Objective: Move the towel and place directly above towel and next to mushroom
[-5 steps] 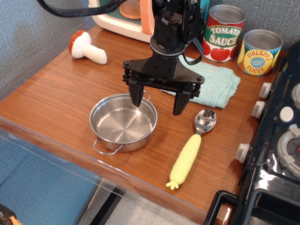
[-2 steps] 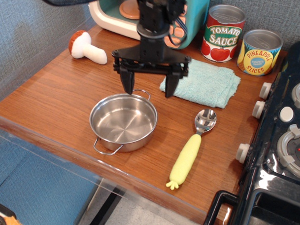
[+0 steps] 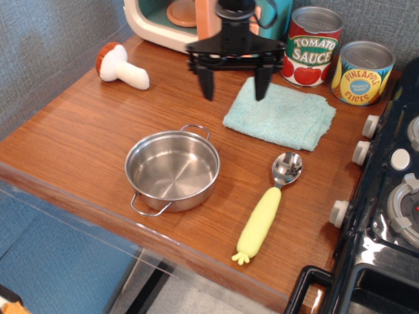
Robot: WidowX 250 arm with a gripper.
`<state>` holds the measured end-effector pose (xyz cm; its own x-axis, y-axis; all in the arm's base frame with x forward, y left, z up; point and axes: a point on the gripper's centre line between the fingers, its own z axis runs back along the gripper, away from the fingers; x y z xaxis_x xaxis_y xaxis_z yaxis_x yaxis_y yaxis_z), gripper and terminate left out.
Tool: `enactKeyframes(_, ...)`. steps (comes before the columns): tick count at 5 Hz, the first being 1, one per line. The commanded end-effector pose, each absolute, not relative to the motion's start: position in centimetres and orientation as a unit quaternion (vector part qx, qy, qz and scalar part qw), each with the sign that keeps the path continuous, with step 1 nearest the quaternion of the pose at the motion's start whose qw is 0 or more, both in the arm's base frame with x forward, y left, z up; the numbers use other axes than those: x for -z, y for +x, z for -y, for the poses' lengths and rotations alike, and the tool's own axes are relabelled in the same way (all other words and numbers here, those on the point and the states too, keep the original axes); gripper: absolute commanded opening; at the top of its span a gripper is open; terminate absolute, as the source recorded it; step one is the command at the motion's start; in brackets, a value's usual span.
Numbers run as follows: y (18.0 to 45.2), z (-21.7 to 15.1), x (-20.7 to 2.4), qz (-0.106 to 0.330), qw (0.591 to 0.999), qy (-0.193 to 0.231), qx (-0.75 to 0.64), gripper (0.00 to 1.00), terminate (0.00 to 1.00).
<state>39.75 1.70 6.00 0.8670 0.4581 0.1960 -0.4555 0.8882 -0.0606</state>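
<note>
The light teal towel point(image 3: 283, 115) lies flat on the wooden counter at the back right, in front of the two cans. The toy mushroom point(image 3: 120, 66) with a reddish-brown cap and white stem lies on its side at the back left. My gripper point(image 3: 235, 87) hangs open and empty above the counter, with one finger point(image 3: 262, 82) over the towel's left edge and the other over bare wood. It is well to the right of the mushroom.
A steel pot point(image 3: 172, 171) stands at the front middle. A yellow-handled spoon point(image 3: 268, 207) lies to its right. A tomato sauce can point(image 3: 312, 45) and a pineapple can point(image 3: 363, 72) stand at the back right. A toy appliance point(image 3: 174, 19) is behind the gripper; a toy stove point(image 3: 394, 205) is at the right.
My gripper has moved back from just above the pot toward the far edge, ending over the towel's left edge. It stayed open. The objects have not moved.
</note>
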Motion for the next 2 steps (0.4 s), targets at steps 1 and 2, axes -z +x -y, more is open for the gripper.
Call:
enactKeyframes(1,43.6,0.9,-3.9,0.108,0.973,0.004,-0.202,1.00,0.00)
enactKeyframes(2,43.7,1.0,-1.4,0.088,0.979,0.024,-0.181,1.00,0.00)
